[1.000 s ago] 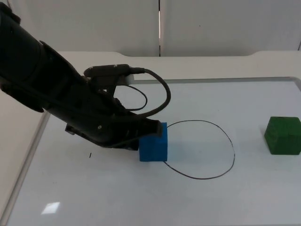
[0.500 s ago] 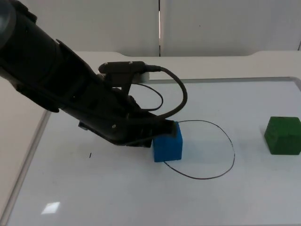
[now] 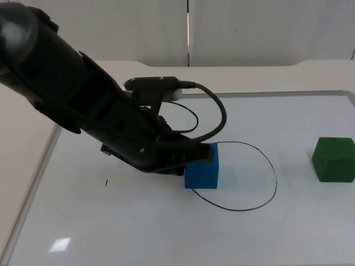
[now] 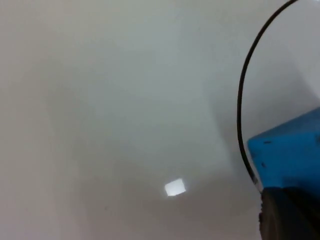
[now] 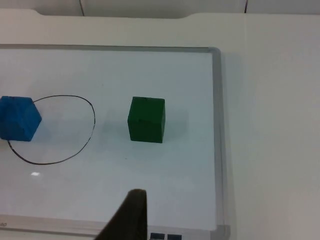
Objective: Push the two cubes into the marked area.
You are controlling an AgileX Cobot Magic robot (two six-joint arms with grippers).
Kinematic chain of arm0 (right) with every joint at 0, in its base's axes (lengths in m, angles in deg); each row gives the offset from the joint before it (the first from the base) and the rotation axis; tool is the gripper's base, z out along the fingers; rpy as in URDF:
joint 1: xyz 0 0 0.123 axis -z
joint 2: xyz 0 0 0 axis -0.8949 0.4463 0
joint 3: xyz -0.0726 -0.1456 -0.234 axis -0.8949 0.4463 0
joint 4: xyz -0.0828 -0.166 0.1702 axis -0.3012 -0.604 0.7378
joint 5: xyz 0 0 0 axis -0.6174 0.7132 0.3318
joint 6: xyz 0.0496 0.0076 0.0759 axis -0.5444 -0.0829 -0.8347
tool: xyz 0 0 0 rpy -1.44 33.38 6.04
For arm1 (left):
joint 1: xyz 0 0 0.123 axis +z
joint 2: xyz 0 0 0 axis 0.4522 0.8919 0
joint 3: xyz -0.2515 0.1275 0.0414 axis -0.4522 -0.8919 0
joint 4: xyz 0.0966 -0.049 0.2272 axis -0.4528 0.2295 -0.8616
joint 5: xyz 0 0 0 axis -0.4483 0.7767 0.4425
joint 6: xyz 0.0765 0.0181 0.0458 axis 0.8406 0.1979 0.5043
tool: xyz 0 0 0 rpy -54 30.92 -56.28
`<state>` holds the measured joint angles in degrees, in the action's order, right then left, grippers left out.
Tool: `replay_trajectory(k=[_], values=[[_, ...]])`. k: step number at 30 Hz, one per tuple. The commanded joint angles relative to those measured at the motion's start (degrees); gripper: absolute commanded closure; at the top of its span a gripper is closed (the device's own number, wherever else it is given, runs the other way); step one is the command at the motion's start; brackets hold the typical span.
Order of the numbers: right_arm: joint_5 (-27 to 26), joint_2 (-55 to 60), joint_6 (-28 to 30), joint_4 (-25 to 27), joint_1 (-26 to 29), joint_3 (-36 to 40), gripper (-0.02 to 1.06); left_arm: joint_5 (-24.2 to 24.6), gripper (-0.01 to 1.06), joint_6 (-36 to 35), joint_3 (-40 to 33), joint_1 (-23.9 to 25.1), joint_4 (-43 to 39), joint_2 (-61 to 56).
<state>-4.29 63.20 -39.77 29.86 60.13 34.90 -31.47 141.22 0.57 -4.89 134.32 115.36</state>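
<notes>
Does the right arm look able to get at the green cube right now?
Probably yes: the green cube stands alone on the white board ahead of the right end effector, nothing between them.

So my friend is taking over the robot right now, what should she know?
Left gripper: pressed against the blue foam cube's left side, pushing.
Right gripper: waits by the whiteboard's front edge, well back from the green foam cube.
Blue cube sits across the left edge of the black hand-drawn oval, only partly in.
Green cube stands outside, right of the oval, untouched.
Left to do: finish pushing blue inside, then push green in.
</notes>
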Motion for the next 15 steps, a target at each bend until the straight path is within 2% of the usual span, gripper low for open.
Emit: replay_trajectory(k=[1, 9, 15], values=[[-0.31, -0.24, -0.04, 0.12, 0.21, 0.14, -0.01, 0.36, 1.05, -0.03, 0.84, -0.38, 0.77, 0.09], [-0.31, -0.24, -0.04, 0.12, 0.21, 0.14, -0.01, 3.42, 1.05, 0.10, 2.81, -0.38, 0.76, 0.09], [-0.31, -0.24, -0.04, 0.12, 0.21, 0.14, -0.01, 3.53, 1.05, 0.23, 2.94, -0.90, 0.93, 0.09]])
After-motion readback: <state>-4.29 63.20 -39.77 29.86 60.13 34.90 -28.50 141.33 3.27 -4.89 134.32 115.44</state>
